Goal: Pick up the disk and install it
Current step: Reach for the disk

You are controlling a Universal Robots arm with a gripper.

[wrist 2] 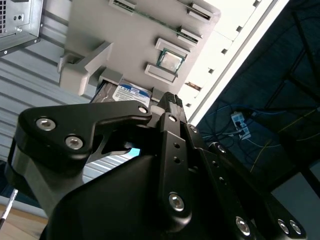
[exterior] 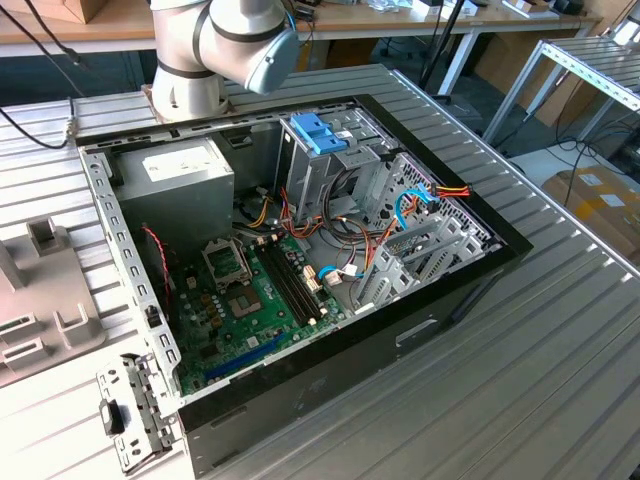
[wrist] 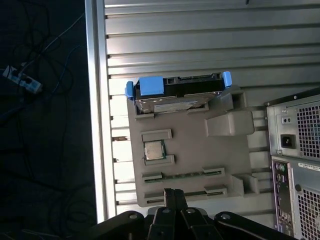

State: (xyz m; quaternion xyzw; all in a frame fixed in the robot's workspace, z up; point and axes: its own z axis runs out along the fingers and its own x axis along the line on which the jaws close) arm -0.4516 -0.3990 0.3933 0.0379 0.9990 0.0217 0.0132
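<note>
The disk (wrist: 180, 95) is a silver drive with light-blue side rails, standing on edge in a slot of a grey fixture (wrist: 195, 165). Its white label with a blue band (wrist 2: 131, 92) shows in the second wrist view. My gripper (wrist: 173, 196) hovers high over the fixture, around the processor chip, not far to the side of the disk, fingertips pressed together with nothing between them. In the second wrist view the gripper (wrist 2: 171, 102) has its black body in front of part of the disk. The open computer case (exterior: 300, 250) lies on the table, with a metal drive cage with blue tabs (exterior: 320, 135) at its back.
The fixture also holds a processor chip (wrist: 154, 150) and thin boards in slots. The case's rear panel (wrist: 297, 160) stands close beside the fixture. The table edge (wrist: 97, 125) runs along the fixture's other side, with floor and cables beyond. A grey power-supply box (exterior: 185, 175) sits inside the case.
</note>
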